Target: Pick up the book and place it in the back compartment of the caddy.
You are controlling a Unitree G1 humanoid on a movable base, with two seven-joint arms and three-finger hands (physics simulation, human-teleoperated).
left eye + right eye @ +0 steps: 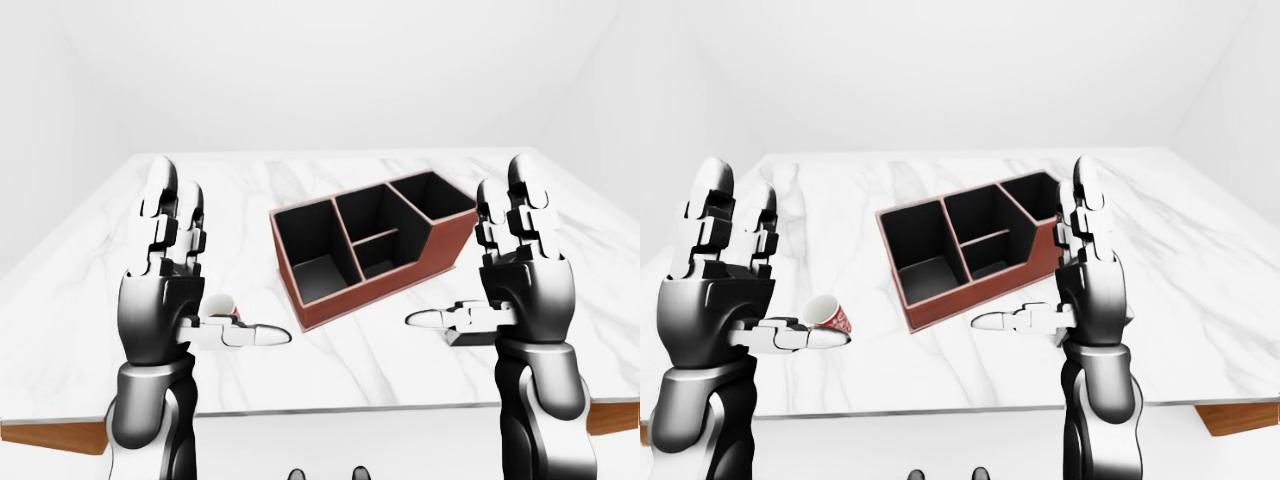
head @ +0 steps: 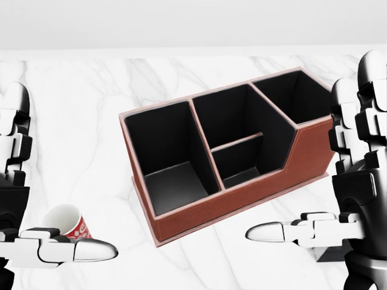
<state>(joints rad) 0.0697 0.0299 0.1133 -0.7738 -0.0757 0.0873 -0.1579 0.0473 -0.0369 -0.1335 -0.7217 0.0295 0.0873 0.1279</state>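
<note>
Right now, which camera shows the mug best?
The right-eye view: the mug shows nearly whole, upright, just above the left hand's thumb. In the head view that thumb hides its lower part. In the left-eye view only part of it peeks out beside the hand.

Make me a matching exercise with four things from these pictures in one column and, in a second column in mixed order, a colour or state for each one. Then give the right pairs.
Things:
1. caddy
2. mug
3. table
4. right hand

Colour or state:
A. white marble with grey veins
B. open, holding nothing
C. brown outside, black inside, compartments empty
D. red with a white pattern, upright

Pairs: 1-C, 2-D, 3-A, 4-B
</note>
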